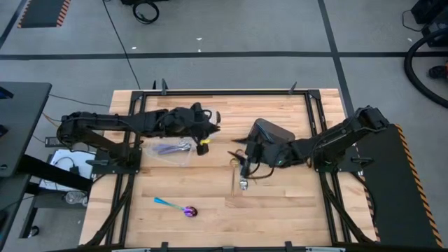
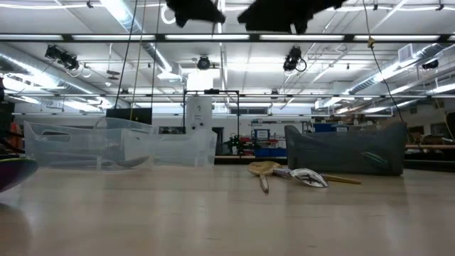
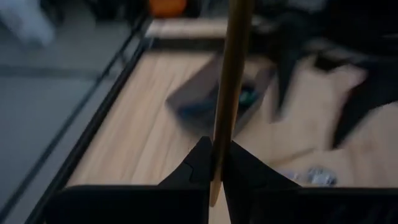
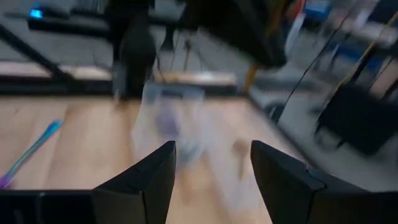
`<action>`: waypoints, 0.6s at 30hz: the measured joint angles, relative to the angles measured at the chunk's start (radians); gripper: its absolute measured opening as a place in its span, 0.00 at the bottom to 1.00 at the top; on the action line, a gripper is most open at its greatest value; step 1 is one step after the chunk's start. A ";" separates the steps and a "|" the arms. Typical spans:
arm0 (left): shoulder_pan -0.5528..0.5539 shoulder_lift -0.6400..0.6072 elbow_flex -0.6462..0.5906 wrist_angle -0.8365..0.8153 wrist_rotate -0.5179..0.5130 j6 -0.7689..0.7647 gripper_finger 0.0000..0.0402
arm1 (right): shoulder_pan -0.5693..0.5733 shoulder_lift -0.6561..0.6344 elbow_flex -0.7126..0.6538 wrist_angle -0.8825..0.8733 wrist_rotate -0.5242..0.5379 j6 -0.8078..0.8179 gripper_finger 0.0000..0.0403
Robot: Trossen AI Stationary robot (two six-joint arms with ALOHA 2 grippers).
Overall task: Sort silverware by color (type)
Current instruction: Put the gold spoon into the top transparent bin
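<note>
Item 1: left end effector (image 3: 214, 171), closed on a gold spoon (image 3: 229, 87) by its handle, hovering over the desk (image 1: 280, 217) just right of the clear plastic containers (image 1: 171, 148). In the high view the gold piece shows at the fingertips (image 1: 204, 145).

Item 2: right end effector (image 4: 211, 168), jaws part open and empty, at desk centre beside the dark grey bin (image 1: 271, 132), directly above the loose spoons.

Item 3: loose spoons (image 1: 243, 180), at least 2, lying on the desk below the right end effector; long axis of the clearest one runs near-to-far. The low view shows a gold one (image 2: 263, 171) and a silver one (image 2: 309, 178) in front of the bin.

Item 4: iridescent spoon (image 1: 175, 205), near-left of centre, alone; teal handle points left, purple bowl right. Well apart from both arms; the left arm seems slightly nearer, but it is occupied.

Item 5: purple-tinted spoons inside a container (image 1: 168, 148).

Judgement: the held gold spoon needs a container to the left; the right arm is better placed for the central pile.
</note>
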 joint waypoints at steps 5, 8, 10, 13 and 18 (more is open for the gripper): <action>-0.056 0.000 0.000 0.175 0.005 0.068 0.06 | -0.020 -0.020 0.000 0.184 -0.022 -0.203 0.54; -0.083 0.000 0.000 0.240 0.005 0.107 0.06 | -0.025 -0.020 0.000 0.258 -0.030 -0.292 0.54; -0.095 0.000 0.000 0.271 0.005 0.132 0.06 | -0.031 -0.020 0.000 0.287 -0.039 -0.321 0.54; -0.104 0.000 0.000 0.315 0.016 0.152 0.06 | -0.041 -0.020 0.000 0.308 -0.090 -0.324 0.53; -0.107 0.027 -0.001 0.394 0.058 0.175 0.06 | -0.055 -0.020 0.000 0.319 -0.139 -0.308 0.49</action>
